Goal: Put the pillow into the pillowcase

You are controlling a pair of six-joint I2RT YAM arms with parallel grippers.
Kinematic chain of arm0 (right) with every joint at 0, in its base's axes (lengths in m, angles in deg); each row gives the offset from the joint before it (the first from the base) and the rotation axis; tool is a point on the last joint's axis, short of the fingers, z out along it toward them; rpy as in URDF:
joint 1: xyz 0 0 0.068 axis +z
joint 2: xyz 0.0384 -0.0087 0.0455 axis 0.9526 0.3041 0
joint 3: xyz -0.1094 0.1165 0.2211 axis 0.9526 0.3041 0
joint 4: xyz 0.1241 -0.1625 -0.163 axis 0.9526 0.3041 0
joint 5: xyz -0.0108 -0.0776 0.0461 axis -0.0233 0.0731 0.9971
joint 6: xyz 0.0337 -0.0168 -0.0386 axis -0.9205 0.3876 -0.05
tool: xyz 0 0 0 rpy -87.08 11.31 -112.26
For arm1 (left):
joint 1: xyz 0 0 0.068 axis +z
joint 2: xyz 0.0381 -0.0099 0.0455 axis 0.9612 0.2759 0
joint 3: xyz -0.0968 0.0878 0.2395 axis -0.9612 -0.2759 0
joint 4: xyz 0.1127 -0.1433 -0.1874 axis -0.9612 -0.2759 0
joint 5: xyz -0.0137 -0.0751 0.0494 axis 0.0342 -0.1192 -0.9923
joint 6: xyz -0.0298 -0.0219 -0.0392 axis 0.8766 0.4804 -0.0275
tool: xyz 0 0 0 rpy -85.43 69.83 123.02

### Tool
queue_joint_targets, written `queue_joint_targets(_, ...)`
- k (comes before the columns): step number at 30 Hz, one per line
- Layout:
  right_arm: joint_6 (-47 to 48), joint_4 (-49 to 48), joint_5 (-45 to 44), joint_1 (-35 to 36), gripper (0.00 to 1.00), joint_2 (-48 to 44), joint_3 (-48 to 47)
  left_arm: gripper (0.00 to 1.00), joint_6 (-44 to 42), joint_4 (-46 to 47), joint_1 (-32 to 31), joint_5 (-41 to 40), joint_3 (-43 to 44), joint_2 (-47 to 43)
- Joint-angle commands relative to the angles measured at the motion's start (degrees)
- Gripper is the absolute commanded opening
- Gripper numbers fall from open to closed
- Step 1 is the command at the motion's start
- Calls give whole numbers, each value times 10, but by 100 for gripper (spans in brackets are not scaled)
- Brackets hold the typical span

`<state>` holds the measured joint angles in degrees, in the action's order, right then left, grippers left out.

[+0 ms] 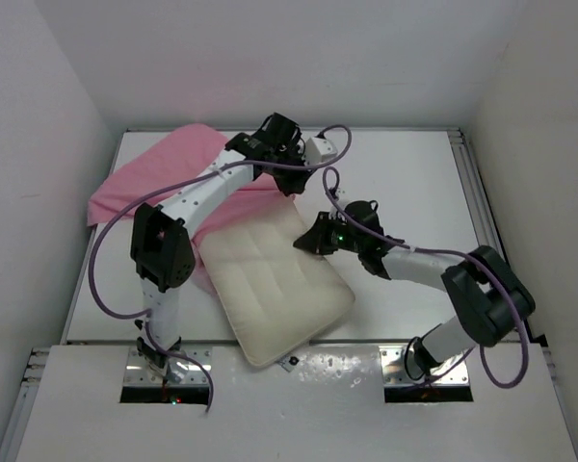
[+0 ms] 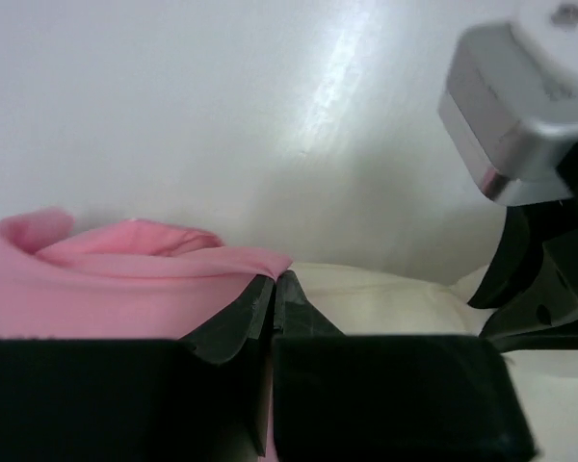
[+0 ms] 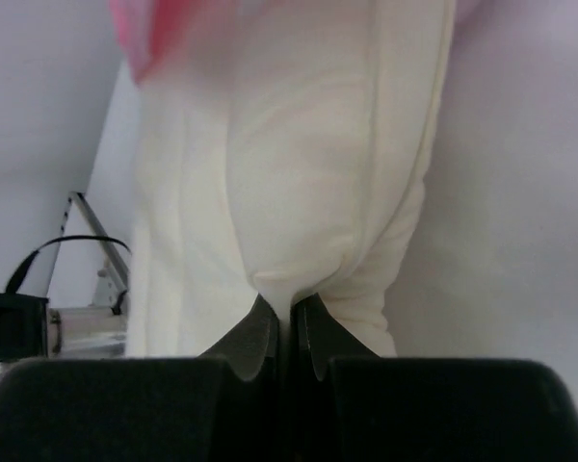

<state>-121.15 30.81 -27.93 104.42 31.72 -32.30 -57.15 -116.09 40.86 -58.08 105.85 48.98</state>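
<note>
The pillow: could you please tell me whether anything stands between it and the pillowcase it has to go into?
Nothing visible does. The pillow lies right against the pillowcase, with no other object between them. The left gripper pinches the pillowcase's edge, the right gripper the pillow. The left arm leaves where they meet mostly in view from above.

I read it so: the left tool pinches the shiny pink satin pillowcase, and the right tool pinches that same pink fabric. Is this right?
Not quite. The left tool does pinch the shiny pink satin pillowcase, but the right tool is shut on the plump cream rectangular pillow, not the pink fabric. The right wrist view shows cream cloth bunched in its jaws.
</note>
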Motion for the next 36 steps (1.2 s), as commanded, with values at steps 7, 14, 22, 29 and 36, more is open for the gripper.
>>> queue_joint_targets(7,-22,-221,-141,-30,0,-127,22,0,-132,-151,-33,217,14,-39)
queue_joint_targets(14,-79,-258,-278,-57,0,-123,70,0,-158,-177,-54,220,1,-45)
queue_joint_targets(22,-1,38,-261,-98,76,-91,-9,86,-30,-87,-13,109,-4,-81)
queue_joint_targets(29,163,207,-242,-116,96,-122,-81,94,88,26,41,-146,-219,-257)
queue_joint_targets(36,281,330,-332,46,32,-74,-189,1,190,57,127,-155,-405,-306)
